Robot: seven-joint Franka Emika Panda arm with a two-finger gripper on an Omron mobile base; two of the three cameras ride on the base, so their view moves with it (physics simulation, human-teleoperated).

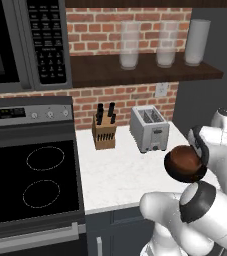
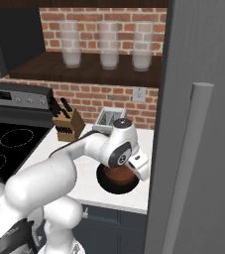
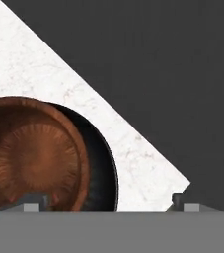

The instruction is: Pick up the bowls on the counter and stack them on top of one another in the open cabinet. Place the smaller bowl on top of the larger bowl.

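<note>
In the hand view the gripper (image 3: 108, 198) shows two dark tips spread wide apart, one over the smaller bowl (image 3: 32, 158) at about 7 o'clock, the other over bare counter (image 3: 133, 153) at 5 o'clock, so it is open and pinches nothing. The smaller bowl sits nested inside the larger bowl (image 3: 103, 168), whose black rim shows as a crescent toward 3 o'clock, both close to the counter's front corner. In the left base view the brown bowl (image 1: 185, 164) lies at 4 o'clock, just ahead of the arm's wrist. I judge the step to be the first grasp: the hand should shift toward 9 o'clock in its own view, bring one tip inside the brown rim and one outside, then close on that wall only, so the black bowl is not dragged off the edge. Farther off, the toaster (image 1: 150, 128) and knife block (image 1: 104, 131) stand by the brick wall, and the open cabinet (image 1: 135, 72) above carries three pale tumblers (image 1: 129, 46). The wrist hides the fingers in both base views, and in the right base view the arm covers only an edge of both bowls (image 2: 118, 179).
</note>
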